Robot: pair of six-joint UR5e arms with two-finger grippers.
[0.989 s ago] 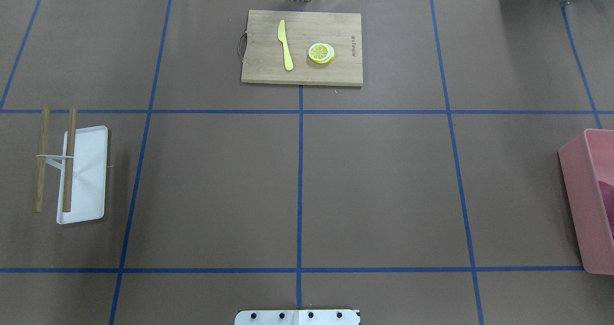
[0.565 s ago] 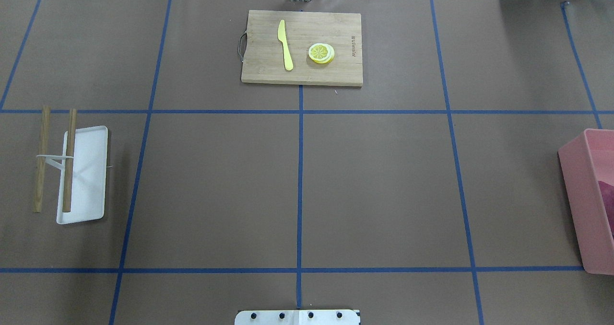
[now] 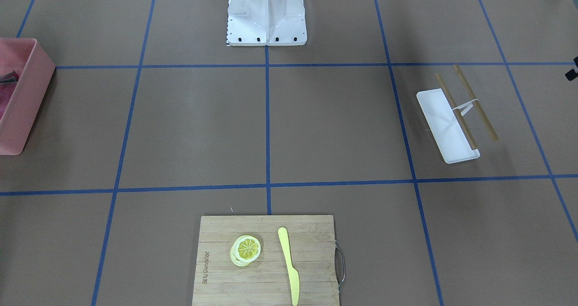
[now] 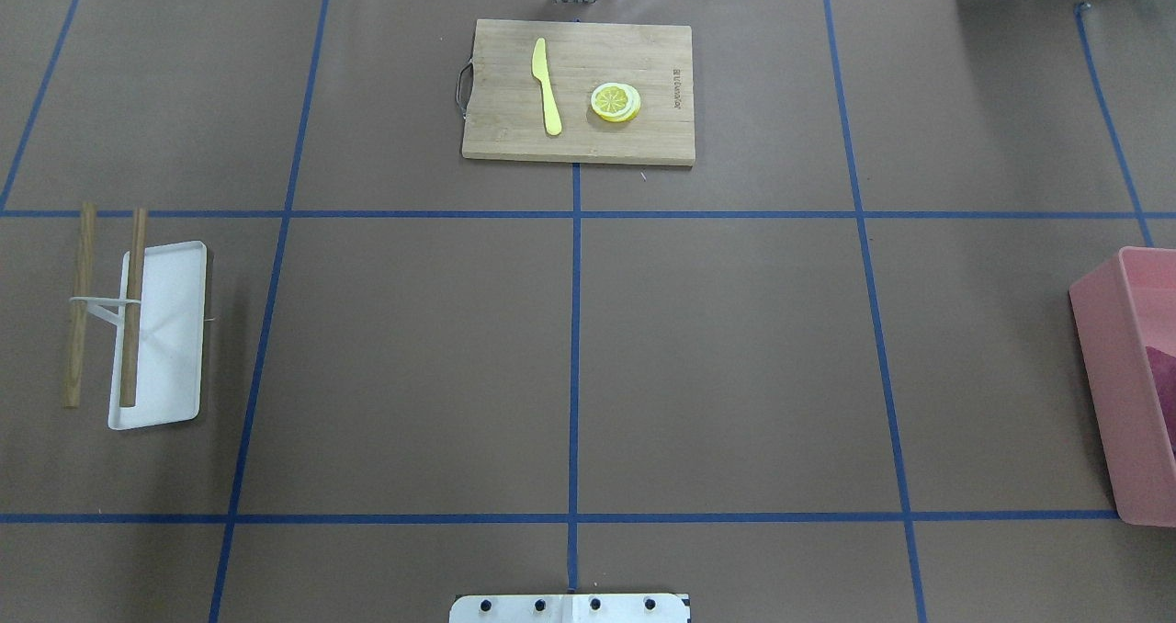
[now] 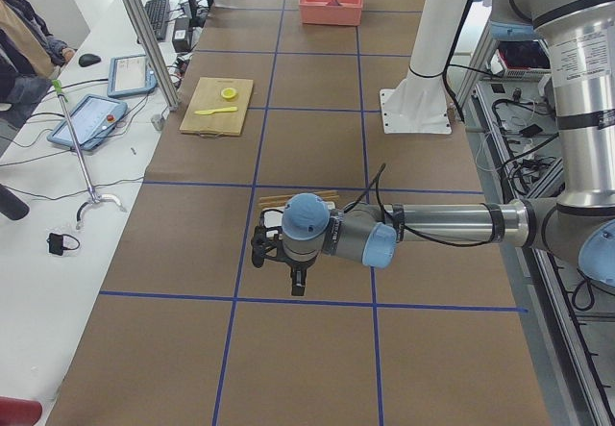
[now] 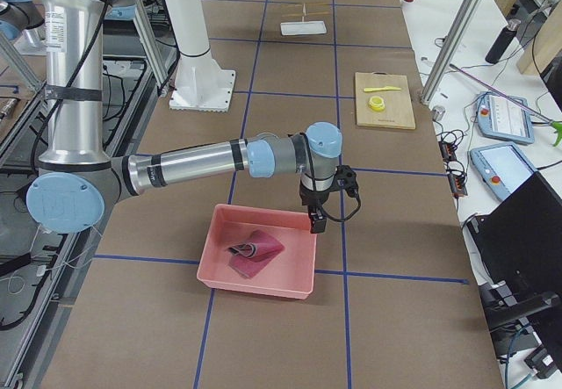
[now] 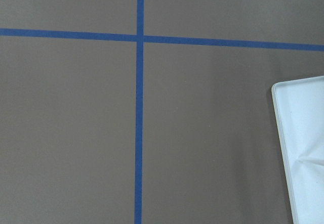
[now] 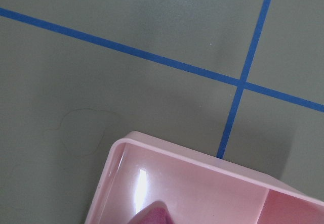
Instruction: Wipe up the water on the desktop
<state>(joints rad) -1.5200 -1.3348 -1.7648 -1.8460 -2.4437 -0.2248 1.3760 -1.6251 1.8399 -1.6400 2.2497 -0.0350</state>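
Crumpled magenta cloth (image 6: pixel 255 250) in pink plastic bin (image 6: pixel 255 285): likely soft, light; pinch top fold. Left gripper (image 5: pixel 296 285), right gripper (image 6: pixel 314 222): fingers open.

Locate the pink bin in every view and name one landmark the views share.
Front-facing: pink bin at left edge.
Overhead: bin at right edge.
Exterior left: bin at far top, centre.
Exterior right: bin at lower centre.
Left wrist: not in view.
Right wrist: bin at bottom, one corner only.
Landmark: the cutting board, in all four exterior views.

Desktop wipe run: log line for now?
left gripper near white tray | right gripper above pink bin rim | cloth in bin | jaws: both open
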